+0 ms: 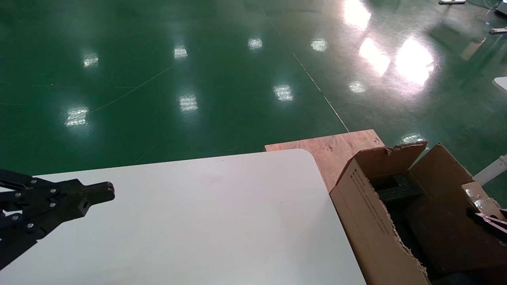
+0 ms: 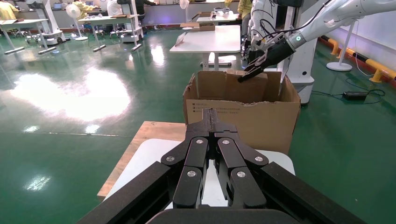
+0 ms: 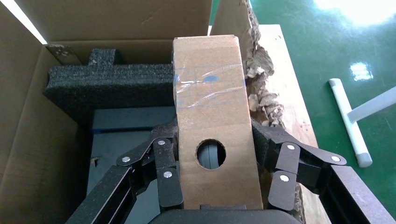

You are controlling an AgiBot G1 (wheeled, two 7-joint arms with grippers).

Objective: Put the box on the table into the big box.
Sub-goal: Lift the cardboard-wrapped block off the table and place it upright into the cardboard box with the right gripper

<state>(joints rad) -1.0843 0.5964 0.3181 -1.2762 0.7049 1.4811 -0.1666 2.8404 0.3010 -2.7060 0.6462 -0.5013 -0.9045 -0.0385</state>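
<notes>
The box is small and light brown, with a round hole and clear tape across it. My right gripper is shut on it and holds it inside the open top of the big box, above dark foam. In the head view the big box stands right of the table; the right gripper and the taped box show at its far side. My left gripper is shut and empty over the table's left part; it also shows in the left wrist view.
A flat plywood board lies under the table corner and the carton. The carton's flap edges are torn and ragged. Glossy green floor surrounds everything. A white table leg stands past the carton.
</notes>
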